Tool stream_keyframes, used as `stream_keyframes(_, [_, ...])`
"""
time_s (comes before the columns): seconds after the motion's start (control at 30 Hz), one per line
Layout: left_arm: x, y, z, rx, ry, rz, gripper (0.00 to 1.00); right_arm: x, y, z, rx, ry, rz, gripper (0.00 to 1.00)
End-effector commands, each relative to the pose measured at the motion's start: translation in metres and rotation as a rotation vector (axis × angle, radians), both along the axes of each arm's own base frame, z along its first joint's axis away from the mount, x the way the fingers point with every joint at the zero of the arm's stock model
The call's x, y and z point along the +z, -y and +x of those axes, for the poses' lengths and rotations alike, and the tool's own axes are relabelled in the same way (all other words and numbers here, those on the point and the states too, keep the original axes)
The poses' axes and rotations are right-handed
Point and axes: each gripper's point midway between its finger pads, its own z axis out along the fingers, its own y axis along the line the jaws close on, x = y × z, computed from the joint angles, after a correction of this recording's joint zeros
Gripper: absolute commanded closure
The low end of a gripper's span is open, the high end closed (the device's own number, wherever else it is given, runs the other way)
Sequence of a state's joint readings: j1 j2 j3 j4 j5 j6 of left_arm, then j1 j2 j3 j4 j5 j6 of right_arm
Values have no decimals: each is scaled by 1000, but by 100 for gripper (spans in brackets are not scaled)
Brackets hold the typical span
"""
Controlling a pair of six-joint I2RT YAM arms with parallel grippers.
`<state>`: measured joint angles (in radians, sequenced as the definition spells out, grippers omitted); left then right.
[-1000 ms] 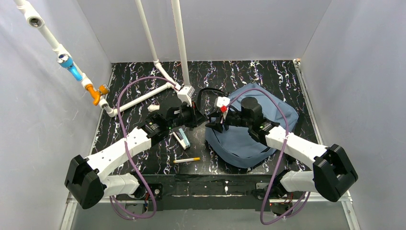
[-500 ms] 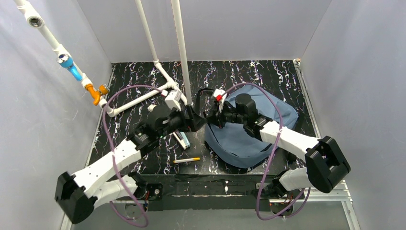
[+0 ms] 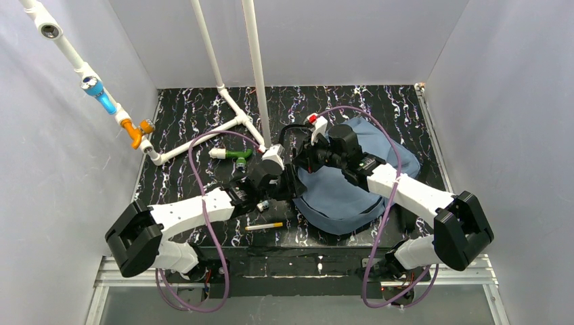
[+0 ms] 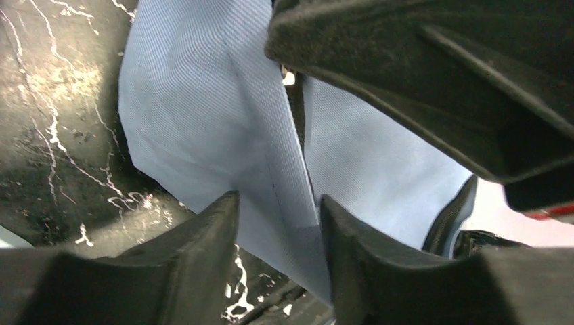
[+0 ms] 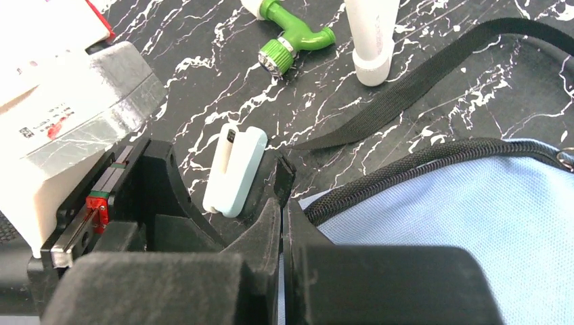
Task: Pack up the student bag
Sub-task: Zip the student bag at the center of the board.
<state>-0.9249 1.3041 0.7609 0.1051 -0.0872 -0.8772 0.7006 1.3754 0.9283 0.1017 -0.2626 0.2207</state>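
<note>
On the student bag (image 3: 338,196), right hand (image 5: 285,211) pinched shut, left hand (image 4: 278,215) parted.

soft slate-blue student bag (image 3: 336,198), slumped flat on the black marbled table (image 3: 379,108), right of centre, dark zipper line (image 5: 406,168) along its left edge

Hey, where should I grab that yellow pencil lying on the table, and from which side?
Grip the pencil at its middle, coming straight down from above and closing across the thin shaft. It lies flat on the table, running roughly left to right, apart from the bag, so probably its top and long sides are open to a tool.
</note>
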Motion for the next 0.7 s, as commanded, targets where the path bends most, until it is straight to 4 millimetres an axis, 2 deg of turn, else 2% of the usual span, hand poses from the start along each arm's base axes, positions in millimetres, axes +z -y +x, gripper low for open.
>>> stream_keyframes(0.0, [19, -1, 19, 104, 48, -41, 61, 46, -7, 13, -43, 51, 89, 99])
stream_keyframes(0.03, [14, -4, 18, 112, 35, -40, 67, 47, -8, 15, -51, 48, 89, 99])
stream_keyframes(0.07, [9, -5, 15, 104, 27, -38, 76, 48, -7, 20, -74, 46, 84, 99])
stream_keyframes(0.13, [5, -2, 8, 71, 20, -42, 100, 48, -1, 36, -167, 43, 66, 99])
stream_keyframes(0.23, [-3, 0, -6, 43, 19, -50, 100, 53, 18, 72, -399, 72, 43, 99])
stream_keyframes(0.4, [-24, 5, -31, 7, -14, -31, 100, 59, 43, 132, -646, 154, -44, 99])
stream_keyframes(0.47, [-28, 9, -40, -14, -17, -39, 100, 59, 48, 157, -693, 164, -65, 99])
stream_keyframes(0.57, [-32, 6, -47, -16, -19, -39, 100, 62, 57, 182, -723, 181, -74, 99])
stream_keyframes(0.67, [-33, 2, -52, -23, -17, -41, 100, 61, 57, 196, -697, 195, -114, 99])
